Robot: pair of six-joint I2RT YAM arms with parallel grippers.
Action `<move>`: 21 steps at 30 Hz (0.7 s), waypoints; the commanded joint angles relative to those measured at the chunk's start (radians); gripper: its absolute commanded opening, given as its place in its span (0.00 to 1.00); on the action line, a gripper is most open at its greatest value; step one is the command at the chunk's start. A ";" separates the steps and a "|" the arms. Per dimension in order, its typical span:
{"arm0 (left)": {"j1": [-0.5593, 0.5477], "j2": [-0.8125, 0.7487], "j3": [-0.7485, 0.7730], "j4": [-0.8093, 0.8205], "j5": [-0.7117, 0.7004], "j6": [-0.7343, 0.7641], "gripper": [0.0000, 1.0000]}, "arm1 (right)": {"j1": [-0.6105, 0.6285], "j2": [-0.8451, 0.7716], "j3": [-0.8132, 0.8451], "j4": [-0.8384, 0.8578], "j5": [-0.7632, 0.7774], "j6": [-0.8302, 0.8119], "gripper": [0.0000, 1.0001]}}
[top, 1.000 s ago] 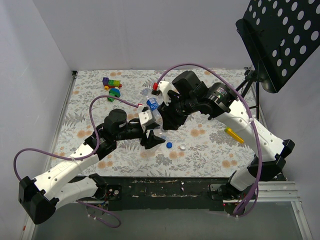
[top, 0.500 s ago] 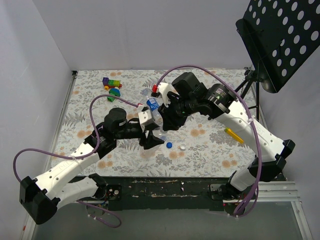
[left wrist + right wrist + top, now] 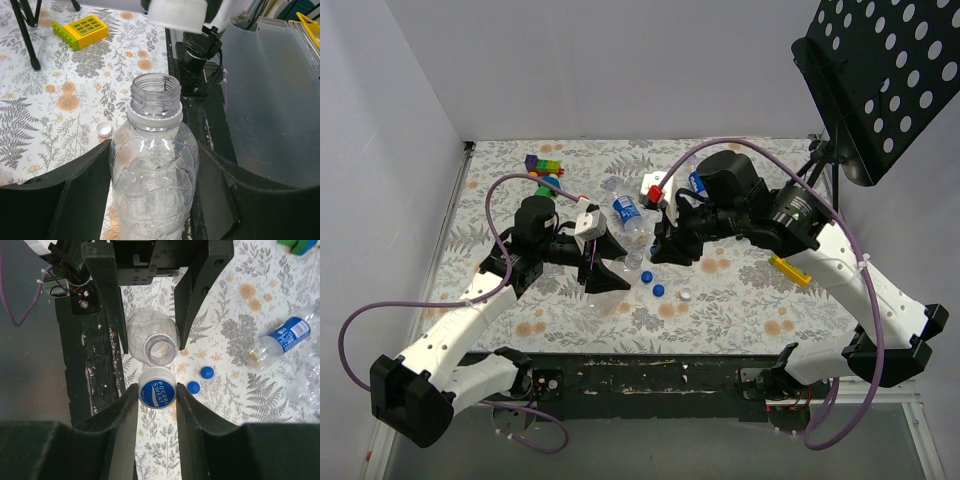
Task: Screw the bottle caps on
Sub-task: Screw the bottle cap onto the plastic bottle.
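Note:
My left gripper (image 3: 152, 167) is shut on the body of a clear unlabelled bottle (image 3: 154, 165), whose threaded neck is open and bare. In the top view this gripper (image 3: 604, 263) sits left of centre. My right gripper (image 3: 156, 390) is shut on a white bottle cap with a blue top (image 3: 156, 387), held just beside the bottle's open mouth (image 3: 159, 347) and apart from it. In the top view the right gripper (image 3: 665, 246) is a short way right of the left one. Two blue caps (image 3: 206, 372) (image 3: 193, 387) and a white cap (image 3: 104, 129) lie loose on the cloth.
A blue-labelled bottle (image 3: 625, 211) and crinkled clear bottles (image 3: 610, 186) lie behind the grippers. Toy blocks (image 3: 545, 166) sit at the back left, and a yellow block (image 3: 788, 270) lies to the right. A black music stand (image 3: 880, 80) overhangs the back right corner.
The two grippers have drawn apart: the left one went left with the bottle and the right one rose a little. The right jaws narrowed.

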State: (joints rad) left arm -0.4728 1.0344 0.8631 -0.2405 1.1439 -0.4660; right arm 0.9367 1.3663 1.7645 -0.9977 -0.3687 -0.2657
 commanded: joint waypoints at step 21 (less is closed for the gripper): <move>0.003 0.030 0.112 -0.120 0.183 0.144 0.00 | -0.001 -0.069 -0.134 0.180 -0.249 -0.380 0.01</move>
State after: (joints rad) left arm -0.4728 1.0561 0.9176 -0.3145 1.2873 -0.3725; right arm 0.9360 1.3060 1.6253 -0.8742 -0.5743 -0.5804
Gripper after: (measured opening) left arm 0.597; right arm 0.388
